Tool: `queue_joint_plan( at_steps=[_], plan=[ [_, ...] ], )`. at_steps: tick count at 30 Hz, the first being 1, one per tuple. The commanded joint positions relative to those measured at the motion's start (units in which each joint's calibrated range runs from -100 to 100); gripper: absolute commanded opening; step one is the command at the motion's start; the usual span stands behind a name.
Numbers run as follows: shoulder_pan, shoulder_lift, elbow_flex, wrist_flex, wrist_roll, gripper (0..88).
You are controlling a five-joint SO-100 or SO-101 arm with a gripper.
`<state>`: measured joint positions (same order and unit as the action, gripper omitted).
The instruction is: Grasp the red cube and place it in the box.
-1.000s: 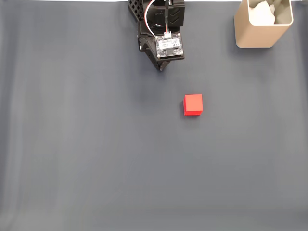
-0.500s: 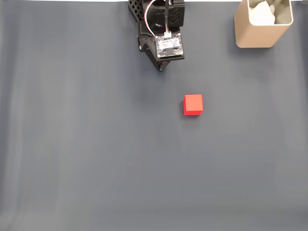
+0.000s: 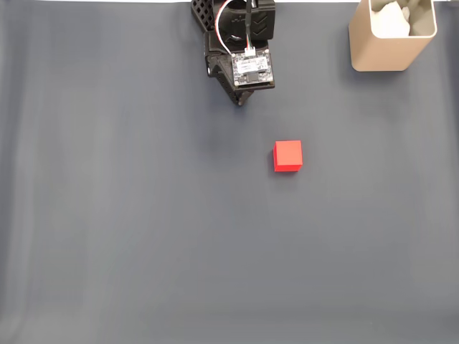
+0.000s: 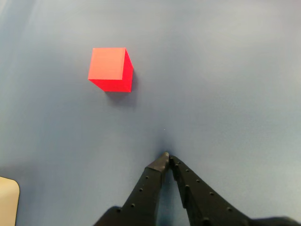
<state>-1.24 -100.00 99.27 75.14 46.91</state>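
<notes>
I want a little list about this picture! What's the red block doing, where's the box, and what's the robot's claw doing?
red cube: sits alone on the grey mat, nothing touching it
box: beige, at the top right corner of the fixed view, far from the cube, with something pale inside
gripper: shut, empty, tips together in the wrist view, with the cube up and to the left of them
arm: at the top edge of the fixed view, up and left of the cube
task so far: cube not picked up yet
</notes>
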Motion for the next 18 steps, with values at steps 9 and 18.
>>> queue_joint_plan(
  at_steps=[9, 18],
  plan=[
    [-0.5, 0.2, 0.6, 0.7, 0.7, 0.2],
    [0.2, 0.2, 0.2, -7.7, 1.0, 0.2]
  ],
)
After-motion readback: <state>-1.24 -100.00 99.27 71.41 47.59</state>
